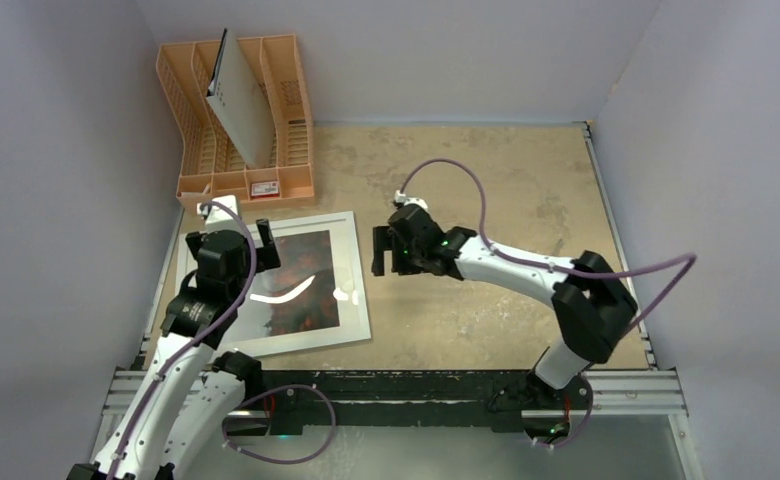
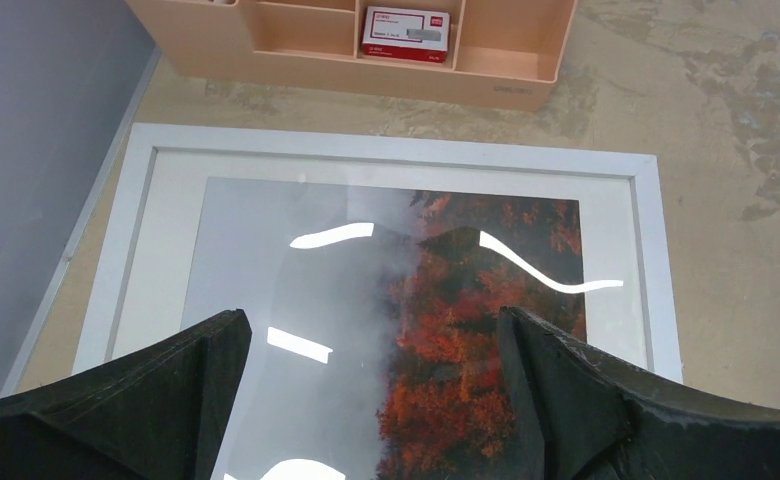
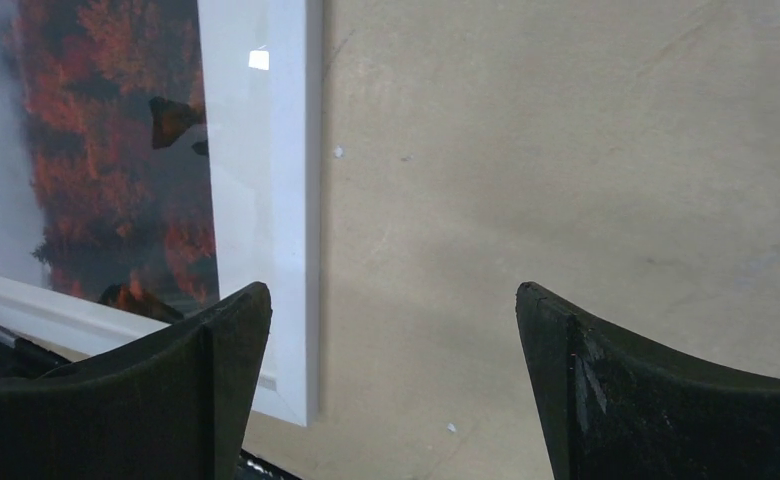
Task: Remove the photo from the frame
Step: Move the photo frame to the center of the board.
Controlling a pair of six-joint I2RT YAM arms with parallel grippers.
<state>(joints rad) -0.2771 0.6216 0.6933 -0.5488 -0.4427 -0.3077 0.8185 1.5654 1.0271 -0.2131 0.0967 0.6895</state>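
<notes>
The frame (image 1: 354,300), white-bordered, lies face up on the left of the table. The photo (image 1: 306,290) sits inside it behind glossy glazing that reflects the lights. In the left wrist view the photo (image 2: 466,300) shows red-orange foliage fading to pale grey, inside a white mat and the frame border (image 2: 396,158). My left gripper (image 1: 236,228) hovers open above the picture, its jaws (image 2: 371,320) wide apart and empty. My right gripper (image 1: 391,240) is open over bare table just right of the frame's right edge (image 3: 266,150), its jaws (image 3: 391,295) holding nothing.
An orange plastic rack (image 1: 286,90) stands at the back left, just beyond the frame, with a grey-white board (image 1: 241,105) leaning in it and a small red-and-white box (image 2: 406,33) in a front compartment. Walls close in left, right and back. Worn tabletop (image 1: 486,180) stretches right.
</notes>
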